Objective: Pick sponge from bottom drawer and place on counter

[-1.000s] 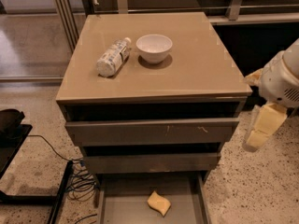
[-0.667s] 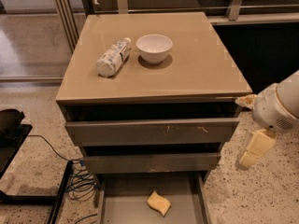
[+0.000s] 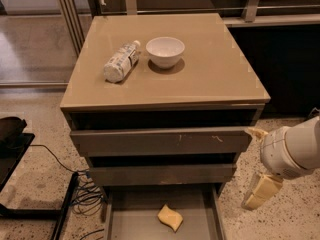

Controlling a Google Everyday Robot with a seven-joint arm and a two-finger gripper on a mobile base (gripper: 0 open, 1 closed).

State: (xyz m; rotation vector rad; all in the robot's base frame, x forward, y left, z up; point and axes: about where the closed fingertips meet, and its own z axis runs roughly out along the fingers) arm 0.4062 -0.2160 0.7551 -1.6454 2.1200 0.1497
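Pale-yellow sponge lies in the open bottom drawer; the gripper, outside at three o'clock, fully open, could clip the drawer's side.

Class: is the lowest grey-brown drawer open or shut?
Open: the grey-brown bottom drawer is out, pale-yellow sponge on its floor. The gripper hangs to its right.

No legible text, bottle label unreadable, gripper beside bottom drawer

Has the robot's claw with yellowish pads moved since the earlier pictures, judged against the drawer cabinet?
Yes. The claw has moved down along the cabinet's right side, from near the glossy beige counter toward the open grey bottom drawer.
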